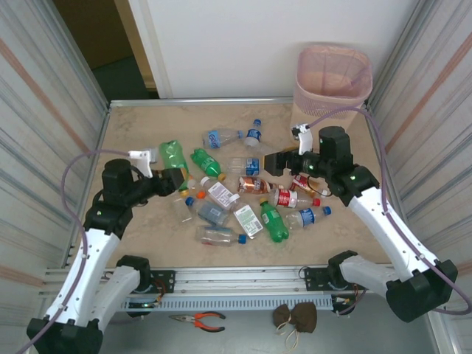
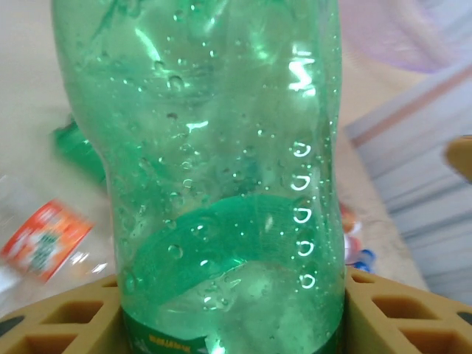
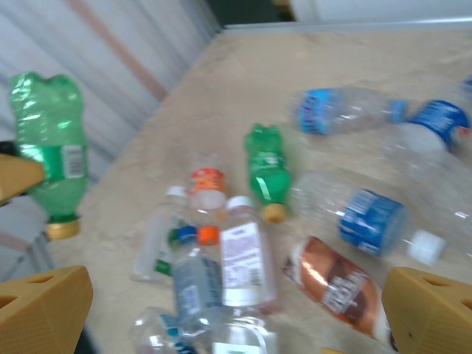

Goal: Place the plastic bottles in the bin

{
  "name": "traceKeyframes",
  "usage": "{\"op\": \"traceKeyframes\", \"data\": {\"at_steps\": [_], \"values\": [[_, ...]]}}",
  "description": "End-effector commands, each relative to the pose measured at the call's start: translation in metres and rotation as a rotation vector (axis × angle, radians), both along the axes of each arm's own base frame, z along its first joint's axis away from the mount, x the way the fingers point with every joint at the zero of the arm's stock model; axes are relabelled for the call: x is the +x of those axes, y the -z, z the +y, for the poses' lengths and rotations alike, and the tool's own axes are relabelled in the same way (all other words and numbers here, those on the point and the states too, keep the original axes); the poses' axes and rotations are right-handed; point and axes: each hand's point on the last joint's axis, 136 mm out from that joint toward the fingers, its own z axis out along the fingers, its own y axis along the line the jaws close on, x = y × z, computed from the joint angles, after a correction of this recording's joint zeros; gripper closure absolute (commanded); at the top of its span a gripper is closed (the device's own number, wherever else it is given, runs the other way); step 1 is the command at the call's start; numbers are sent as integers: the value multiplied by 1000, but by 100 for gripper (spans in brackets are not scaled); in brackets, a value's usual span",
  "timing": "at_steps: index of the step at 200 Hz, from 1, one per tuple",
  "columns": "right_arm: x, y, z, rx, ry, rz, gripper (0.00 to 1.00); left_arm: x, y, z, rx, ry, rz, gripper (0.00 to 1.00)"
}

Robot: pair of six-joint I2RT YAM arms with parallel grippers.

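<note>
My left gripper [image 1: 174, 181] is shut on a green plastic bottle [image 1: 172, 155], held up over the table's left side. In the left wrist view that bottle [image 2: 221, 147] stands between the tan fingers [image 2: 413, 310]. It also shows in the right wrist view as the green bottle [image 3: 48, 136] at the left. My right gripper [image 1: 271, 161] hangs open above the pile of bottles [image 1: 243, 195], its fingers [image 3: 431, 306] wide apart over a brown-labelled bottle [image 3: 335, 284] and a white-labelled one [image 3: 243, 262]. The pink bin [image 1: 332, 77] stands at the far right corner.
Corrugated metal walls [image 1: 44, 110] close in both sides of the table [image 1: 140, 125]. More bottles lie toward the back, among them a blue-labelled one [image 1: 221, 138]. Pliers [image 1: 198, 319] and a brown pouch [image 1: 295, 317] lie below the front rail.
</note>
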Motion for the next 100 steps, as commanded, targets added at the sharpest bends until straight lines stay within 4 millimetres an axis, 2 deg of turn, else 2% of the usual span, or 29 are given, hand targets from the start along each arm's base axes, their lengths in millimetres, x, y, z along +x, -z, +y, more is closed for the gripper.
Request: {"op": "traceKeyframes", "data": {"at_steps": [1,26,54,100], "values": [[-21,-51,24,127,-148,-102,1,-14,-74,-37,-82,255,-294,47],[-35,-80,38,189,-240,-175,1,-31,-101,-70,-72,426,-426,49],[-52,-114,53,240,-341,-254,1,-55,-124,-105,-56,596,-539,49],[-81,-147,71,292,-468,-354,1,-75,-147,-145,-73,754,-621,51]]}}
